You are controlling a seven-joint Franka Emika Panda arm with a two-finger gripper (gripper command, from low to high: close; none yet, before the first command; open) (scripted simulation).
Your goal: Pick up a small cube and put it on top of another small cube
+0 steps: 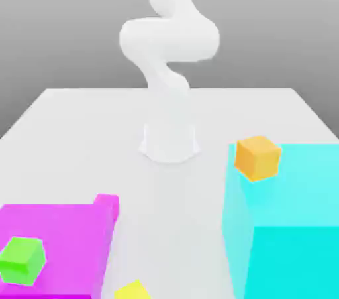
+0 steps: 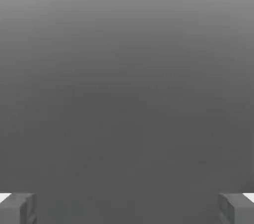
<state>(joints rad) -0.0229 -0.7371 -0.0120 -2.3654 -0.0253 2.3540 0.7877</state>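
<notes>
- Grey, featureless backdrop sits behind a pale white table (image 1: 79, 125).
- From the hand view, the claw (image 2: 127, 208) is released, its two grey fingertips (image 2: 17, 208) standing far apart with nothing between them.
- A white robot arm (image 1: 169, 46) rises from its round base at the table's middle.
- At the exterior view's right, a small orange cube (image 1: 258, 157) rests on top of a large cyan block (image 1: 285, 225).
- At the exterior view's left, a small green cube (image 1: 22, 260) rests on a large magenta block (image 1: 66, 231).
- A small yellow cube (image 1: 132, 290) lies on the table just beside the magenta block, at the near edge.
</notes>
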